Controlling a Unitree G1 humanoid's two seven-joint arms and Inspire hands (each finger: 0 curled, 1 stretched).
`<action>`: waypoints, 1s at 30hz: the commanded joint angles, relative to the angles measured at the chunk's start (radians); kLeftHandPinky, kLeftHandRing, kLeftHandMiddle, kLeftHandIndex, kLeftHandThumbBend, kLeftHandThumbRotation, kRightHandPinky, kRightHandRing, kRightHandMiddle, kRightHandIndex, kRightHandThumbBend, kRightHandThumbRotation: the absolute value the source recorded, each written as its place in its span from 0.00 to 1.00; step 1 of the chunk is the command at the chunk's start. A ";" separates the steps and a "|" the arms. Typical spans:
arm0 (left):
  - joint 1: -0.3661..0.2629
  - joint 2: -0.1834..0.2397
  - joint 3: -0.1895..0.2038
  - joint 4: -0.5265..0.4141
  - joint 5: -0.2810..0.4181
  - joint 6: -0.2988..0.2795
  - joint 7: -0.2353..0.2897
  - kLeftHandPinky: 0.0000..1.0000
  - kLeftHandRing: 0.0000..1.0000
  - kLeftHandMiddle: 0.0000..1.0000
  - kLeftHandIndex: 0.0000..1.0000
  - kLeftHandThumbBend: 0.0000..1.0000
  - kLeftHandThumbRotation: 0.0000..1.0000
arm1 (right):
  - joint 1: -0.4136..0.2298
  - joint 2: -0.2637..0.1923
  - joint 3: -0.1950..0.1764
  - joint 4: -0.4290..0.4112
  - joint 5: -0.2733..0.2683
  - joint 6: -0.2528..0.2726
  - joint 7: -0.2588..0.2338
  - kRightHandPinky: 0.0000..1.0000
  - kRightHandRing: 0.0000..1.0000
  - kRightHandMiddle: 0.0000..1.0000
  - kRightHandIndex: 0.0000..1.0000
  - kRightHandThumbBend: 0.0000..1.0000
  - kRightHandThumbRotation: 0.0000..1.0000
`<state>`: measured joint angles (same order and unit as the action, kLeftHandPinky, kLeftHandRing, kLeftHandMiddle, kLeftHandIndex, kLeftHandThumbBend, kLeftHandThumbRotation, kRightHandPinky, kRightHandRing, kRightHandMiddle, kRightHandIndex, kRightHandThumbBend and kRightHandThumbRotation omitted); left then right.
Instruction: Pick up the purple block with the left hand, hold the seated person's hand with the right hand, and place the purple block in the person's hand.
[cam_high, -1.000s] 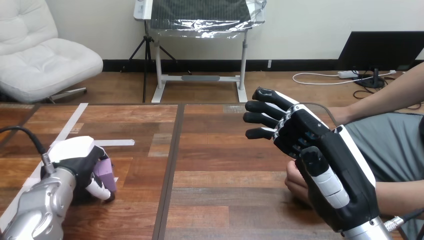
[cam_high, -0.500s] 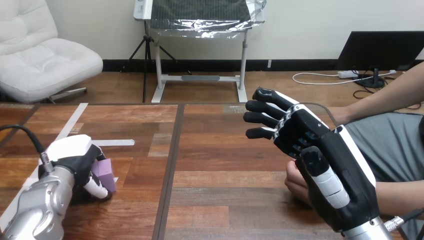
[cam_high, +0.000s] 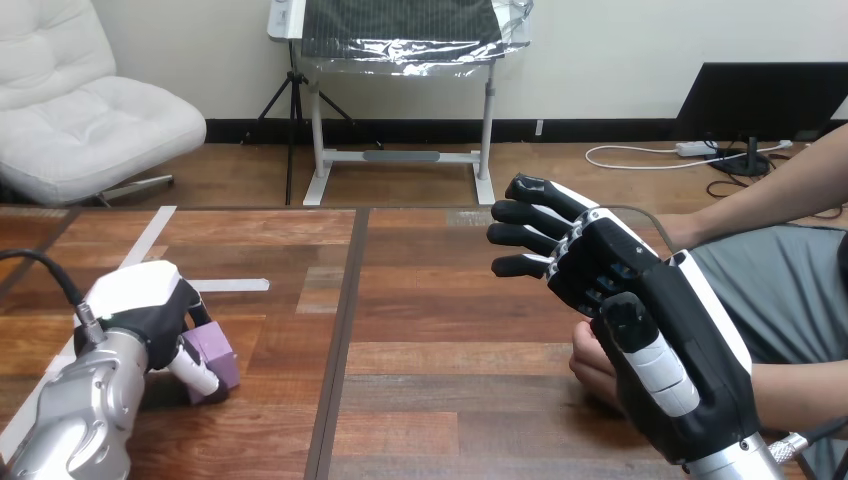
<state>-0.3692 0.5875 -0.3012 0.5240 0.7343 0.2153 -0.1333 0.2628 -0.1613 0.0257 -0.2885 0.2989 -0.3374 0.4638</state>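
Silver forearm (cam_high: 72, 415); black left hand (cam_high: 145, 312), right hand (cam_high: 655, 325) (white shells).

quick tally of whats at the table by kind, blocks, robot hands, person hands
purple block: 1
robot hands: 2 (left hand, right hand)
person's hands: 2
total: 5

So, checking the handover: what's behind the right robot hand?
One of the person's hands, only its edge showing beside the thumb of the right robot hand. The rest is covered, so contact cannot be told.
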 joint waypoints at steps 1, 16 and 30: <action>-0.053 -0.001 0.020 -0.010 -0.009 0.007 0.033 0.10 0.17 0.28 0.51 0.69 0.00 | -0.070 -0.003 -0.010 0.000 0.013 -0.011 0.002 0.73 0.81 0.82 0.84 0.92 0.77; -0.029 -0.012 0.043 -0.042 -0.054 0.007 0.087 0.13 0.21 0.32 0.49 0.71 0.00 | -0.087 -0.017 -0.019 0.029 -0.020 -0.020 -0.001 0.72 0.80 0.81 0.83 0.90 0.79; 0.029 -0.021 0.083 -0.185 -0.090 0.046 0.094 0.16 0.25 0.36 0.48 0.74 0.00 | -0.126 -0.042 -0.042 0.080 -0.097 -0.025 -0.030 0.70 0.79 0.81 0.82 0.90 0.78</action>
<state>-0.3243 0.5705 -0.2586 0.4396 0.6523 0.2469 -0.0695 0.2113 -0.1870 0.0110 -0.2280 0.2247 -0.3379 0.4513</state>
